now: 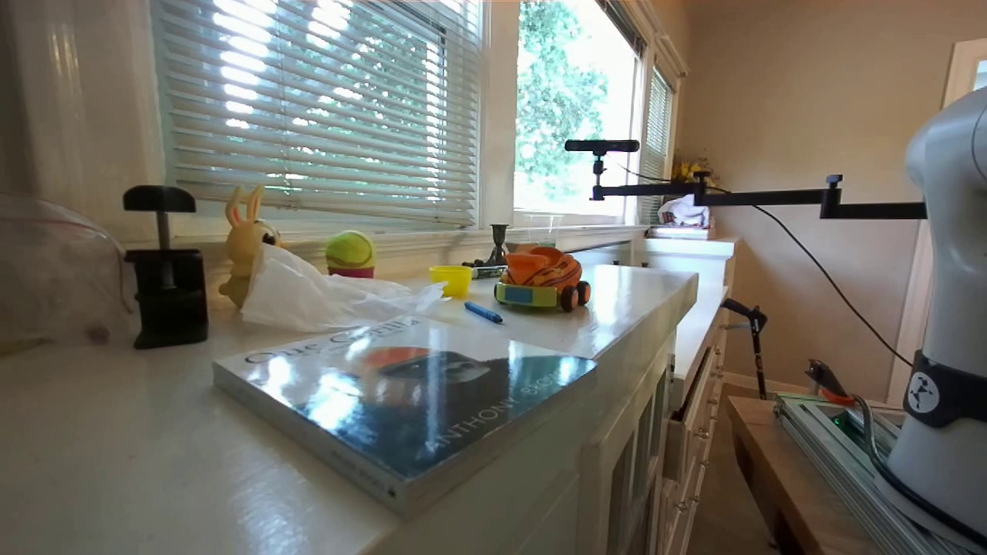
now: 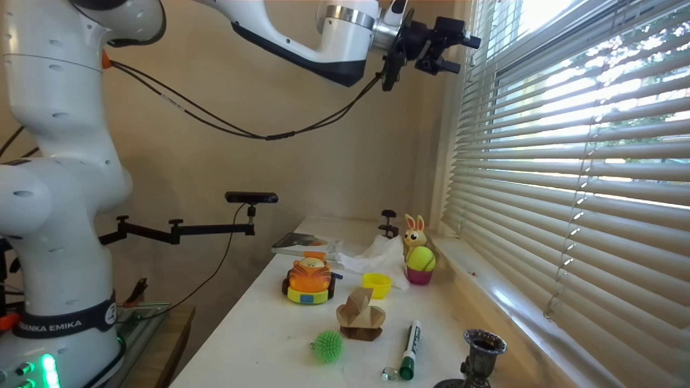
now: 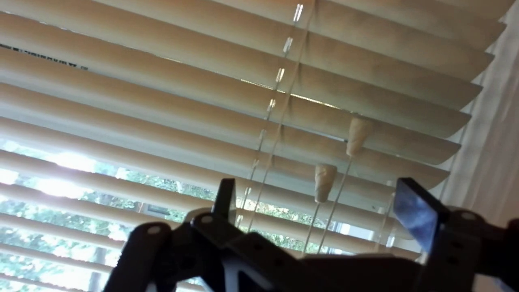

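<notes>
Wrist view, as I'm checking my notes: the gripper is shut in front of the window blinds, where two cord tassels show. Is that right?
Not quite: the wrist view shows the gripper open, its fingers apart. It is in front of the window blinds, where two cord tassels show.

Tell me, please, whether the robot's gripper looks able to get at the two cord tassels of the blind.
Probably yes: the open gripper faces the blind, and in the wrist view nothing blocks the two tassels. How far away they hang, I cannot tell.
</notes>
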`<action>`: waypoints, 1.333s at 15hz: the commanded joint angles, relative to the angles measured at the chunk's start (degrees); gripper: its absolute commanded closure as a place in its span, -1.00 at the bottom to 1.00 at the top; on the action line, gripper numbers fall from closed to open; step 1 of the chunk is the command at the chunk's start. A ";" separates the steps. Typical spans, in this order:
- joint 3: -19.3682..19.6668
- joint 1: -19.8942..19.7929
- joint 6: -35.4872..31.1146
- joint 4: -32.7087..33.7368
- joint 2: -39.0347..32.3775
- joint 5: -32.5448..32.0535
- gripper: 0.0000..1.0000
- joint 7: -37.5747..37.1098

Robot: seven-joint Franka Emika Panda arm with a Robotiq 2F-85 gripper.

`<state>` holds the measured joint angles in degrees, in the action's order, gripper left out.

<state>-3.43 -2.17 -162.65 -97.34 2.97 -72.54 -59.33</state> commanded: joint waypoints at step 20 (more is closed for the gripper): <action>0.74 -0.32 -1.25 2.76 -1.80 -0.98 -1.00 -0.68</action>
<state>-2.95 -2.19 -162.67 -96.81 2.41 -72.54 -59.33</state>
